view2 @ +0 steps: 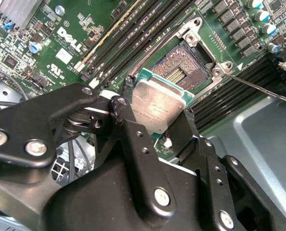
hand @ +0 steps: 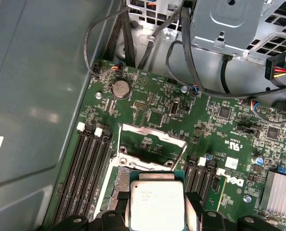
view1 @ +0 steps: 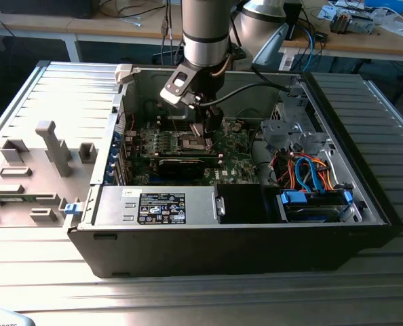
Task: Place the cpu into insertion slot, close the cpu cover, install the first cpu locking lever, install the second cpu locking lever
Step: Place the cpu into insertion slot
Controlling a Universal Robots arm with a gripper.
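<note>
My gripper [view2: 155, 115] is shut on the cpu [view2: 158, 103], a small square chip with a dull silver top and a green edge, held by two opposite sides between the black fingers [view2: 123, 113]. The chip hangs tilted just above the insertion slot [view2: 180, 67], whose dark pin field lies open and bare. In the first wrist view the cpu [hand: 157, 204] sits in the gripper [hand: 157, 199], and beyond it the cpu cover [hand: 155, 136] stands raised. A thin locking lever [view2: 258, 89] sticks out unlatched beside the slot. In the exterior view the gripper [view1: 203, 129] is down inside the case over the slot [view1: 193, 141].
Memory slots [view2: 128, 29] flank the socket on both sides. A labelled power-supply box [view1: 161, 207] and a blue drive caddy [view1: 317, 204] line the case front. Loose cables [hand: 191, 57] hang near the drive cage, with a heat sink [hand: 280, 195] and the case wall [hand: 37, 96] close by.
</note>
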